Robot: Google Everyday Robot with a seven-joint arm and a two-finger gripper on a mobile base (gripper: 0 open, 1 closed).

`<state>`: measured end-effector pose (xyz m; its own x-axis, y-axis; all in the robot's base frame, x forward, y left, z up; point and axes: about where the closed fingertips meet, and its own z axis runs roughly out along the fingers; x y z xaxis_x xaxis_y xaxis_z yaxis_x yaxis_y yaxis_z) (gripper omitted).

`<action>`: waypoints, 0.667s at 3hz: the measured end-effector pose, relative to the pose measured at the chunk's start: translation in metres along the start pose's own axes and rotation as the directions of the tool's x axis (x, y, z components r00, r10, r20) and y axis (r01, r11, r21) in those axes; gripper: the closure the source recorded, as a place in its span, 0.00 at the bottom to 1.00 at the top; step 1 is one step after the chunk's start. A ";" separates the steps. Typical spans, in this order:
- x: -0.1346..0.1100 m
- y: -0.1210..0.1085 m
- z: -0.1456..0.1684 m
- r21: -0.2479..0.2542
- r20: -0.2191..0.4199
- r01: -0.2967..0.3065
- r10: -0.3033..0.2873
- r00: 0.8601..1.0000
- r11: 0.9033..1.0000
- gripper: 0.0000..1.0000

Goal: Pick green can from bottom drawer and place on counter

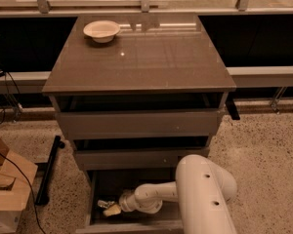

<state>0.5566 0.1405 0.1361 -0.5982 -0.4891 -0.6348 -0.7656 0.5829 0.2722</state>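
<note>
The bottom drawer of the grey-brown cabinet is pulled open, with a dark floor. My gripper is down inside it, at the left front, low over the floor, on the end of my white arm. A small shiny piece shows at the gripper's tip. I cannot tell whether it is the green can, and no dark green side shows. The glossy counter on top of the cabinet holds only a cream bowl at its back left.
The two shallower drawers above stand slightly open. A cardboard box and cables lie at the left, with a black bar on the floor beside the cabinet. A pale ledge with metal posts runs behind.
</note>
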 end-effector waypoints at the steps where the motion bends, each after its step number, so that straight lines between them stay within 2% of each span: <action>1: 0.003 0.006 0.005 0.013 -0.005 -0.001 0.001 1.000 1.000 0.43; 2: 0.002 0.021 0.011 -0.001 0.000 0.003 -0.003 1.000 1.000 0.66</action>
<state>0.5419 0.1585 0.1326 -0.5955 -0.4910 -0.6358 -0.7677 0.5809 0.2705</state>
